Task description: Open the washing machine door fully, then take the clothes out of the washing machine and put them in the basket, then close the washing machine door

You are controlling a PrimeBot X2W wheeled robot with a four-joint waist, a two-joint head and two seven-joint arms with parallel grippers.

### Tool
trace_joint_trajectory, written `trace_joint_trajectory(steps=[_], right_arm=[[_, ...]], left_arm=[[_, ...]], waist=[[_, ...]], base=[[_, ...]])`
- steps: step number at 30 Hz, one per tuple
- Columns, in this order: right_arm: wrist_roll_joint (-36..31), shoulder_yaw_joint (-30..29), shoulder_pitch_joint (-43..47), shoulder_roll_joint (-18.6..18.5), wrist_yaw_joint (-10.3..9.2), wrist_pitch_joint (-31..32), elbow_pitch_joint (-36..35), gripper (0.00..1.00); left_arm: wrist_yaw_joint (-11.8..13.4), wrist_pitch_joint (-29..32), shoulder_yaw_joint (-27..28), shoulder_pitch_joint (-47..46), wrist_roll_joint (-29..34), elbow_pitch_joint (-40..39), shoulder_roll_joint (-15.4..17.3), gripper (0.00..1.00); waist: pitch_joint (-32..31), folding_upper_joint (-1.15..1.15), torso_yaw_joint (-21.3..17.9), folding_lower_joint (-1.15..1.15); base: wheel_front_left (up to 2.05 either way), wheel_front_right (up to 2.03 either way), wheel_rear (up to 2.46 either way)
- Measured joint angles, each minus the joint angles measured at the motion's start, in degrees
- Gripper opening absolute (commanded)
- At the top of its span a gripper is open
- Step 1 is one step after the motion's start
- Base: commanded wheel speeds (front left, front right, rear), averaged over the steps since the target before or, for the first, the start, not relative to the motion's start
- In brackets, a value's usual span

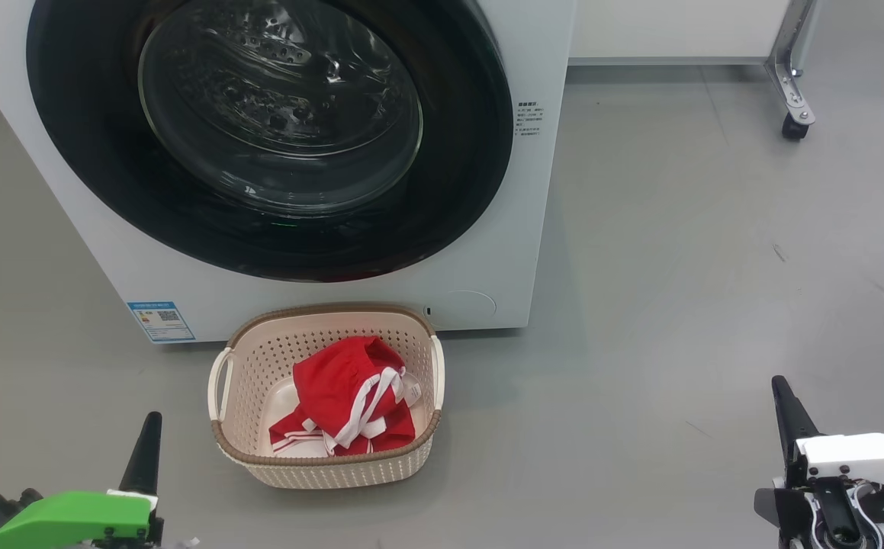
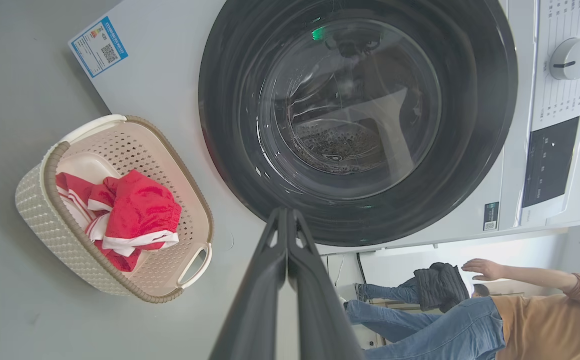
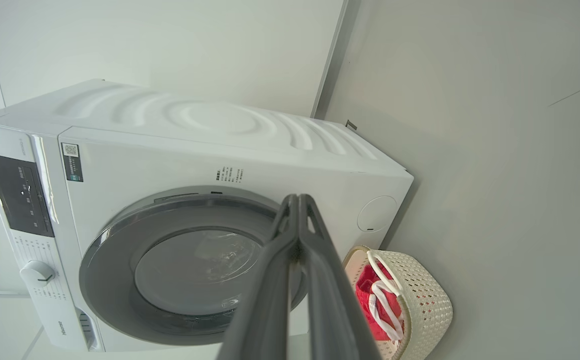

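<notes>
One heap of red clothes [image 1: 350,393] is seen bunched in the basket [image 1: 335,474], which is set on the floor [image 1: 678,305] just before the washing machine [image 1: 518,252]; its door [image 1: 68,152] is shut. The basket's long axis is laid across the head view, parallel to the machine's front. Fingers are pressed together, empty, on both: the left gripper [image 1: 153,421] near the basket's left, the right gripper [image 1: 780,387] well apart.

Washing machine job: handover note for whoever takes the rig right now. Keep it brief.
Left gripper: fingers shut, holding nothing, clear of everything.
Right gripper: same.
Washing machine door: shut, flush with the front of the washing machine.
Clothes: in the basket, which sits on the floor right in front of it.
Done: clothes out and in the basket, door closed.
Left: nothing that I can see; the drum looks empty through the glass.
</notes>
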Motion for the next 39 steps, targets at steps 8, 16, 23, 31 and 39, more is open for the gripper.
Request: trace_joint_trajectory(steps=[8,16,23,31,39], right_arm=[[5.8,-1.4,-0.9,-0.2,0.48,1.5,-0.1,0.0],[9.3,-2.3,-1.7,-0.3,0.6,2.3,-0.1,0.0],[9.3,-2.4,-1.7,-0.3,0.6,2.4,-0.1,0.0],[9.3,-2.4,-1.7,-0.3,0.62,2.4,-0.1,0.0],[9.3,-2.4,-1.7,-0.3,0.67,2.4,-0.1,0.0]], left_arm=[[-1.4,1.1,1.0,-1.3,-6.2,1.2,0.0,0.0],[-2.0,1.8,1.8,-2.3,-9.6,1.8,0.0,0.0],[-2.0,1.8,1.9,-2.5,-9.7,1.9,0.0,0.0],[-2.3,1.8,1.9,-2.5,-9.7,2.2,0.0,0.0],[-2.4,1.9,1.9,-2.5,-9.7,2.4,0.0,0.0]], waist=[[0.1,0.0,0.0,0.0],[0.1,0.0,0.0,0.0],[0.1,0.0,0.1,0.0],[0.1,0.0,0.1,0.0],[0.1,0.0,0.1,0.0]], base=[[0.0,0.0,0.0],[0.0,0.0,0.0],[0.0,0.0,0.0],[0.0,0.0,0.0],[0.0,0.0,0.0]])
